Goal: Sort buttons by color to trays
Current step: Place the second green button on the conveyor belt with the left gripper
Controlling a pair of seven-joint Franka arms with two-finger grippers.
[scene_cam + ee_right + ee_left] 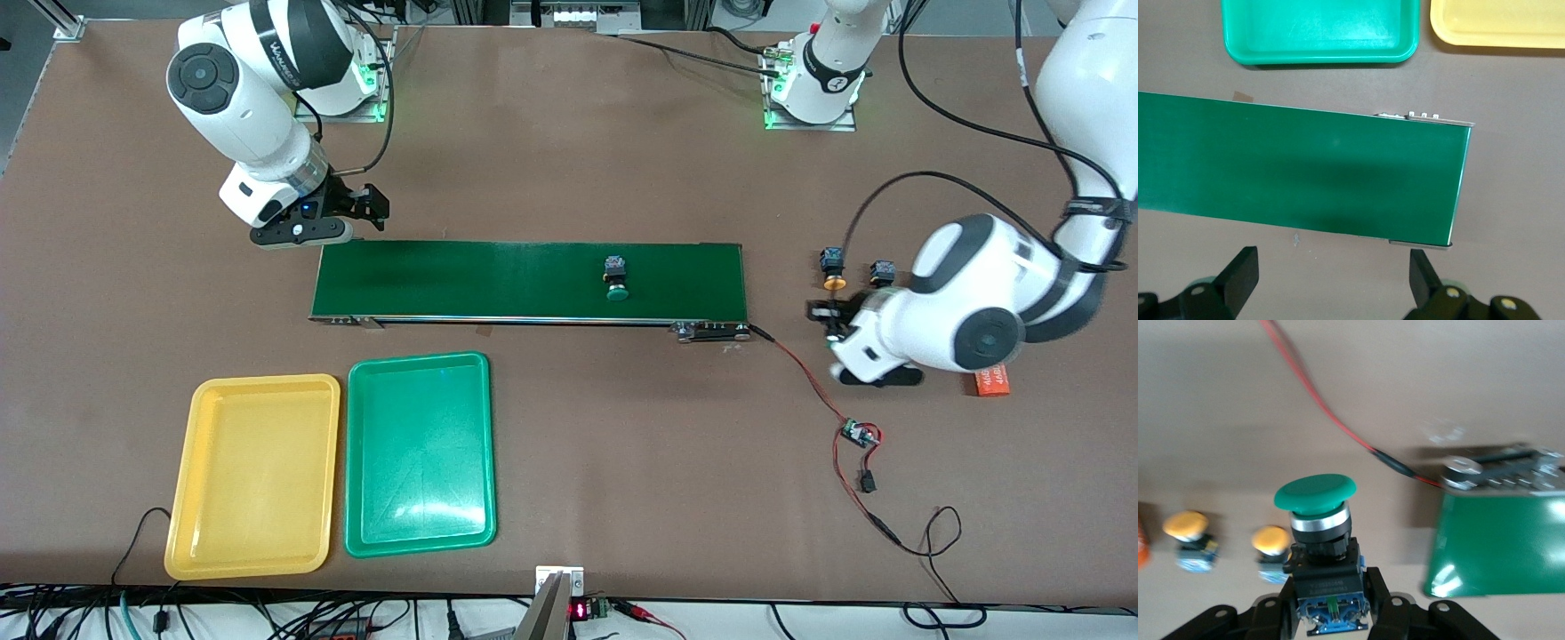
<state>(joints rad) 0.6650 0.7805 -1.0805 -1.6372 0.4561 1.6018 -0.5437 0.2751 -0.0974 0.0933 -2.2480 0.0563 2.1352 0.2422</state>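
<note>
My left gripper point(1330, 601) is shut on the black-and-blue body of a green-capped button point(1316, 495), cap pointing away from the fingers. In the front view the left gripper point(829, 322) hangs over the table just off the conveyor belt's end. Two yellow-capped buttons point(833, 267) point(883, 270) stand on the table beside it, also visible in the left wrist view point(1186, 525) point(1270, 539). Another green-capped button point(615, 277) sits on the belt. The yellow tray point(258, 476) and the green tray point(418, 453) lie side by side, both with nothing in them. My right gripper point(366, 206) point(1331, 273) waits open at the belt's other end.
The long dark-green conveyor belt point(498, 280) crosses the middle of the table. A red-and-black cable point(813, 382) runs from its end to a small circuit board point(860, 434). An orange object point(993, 382) lies partly under the left arm.
</note>
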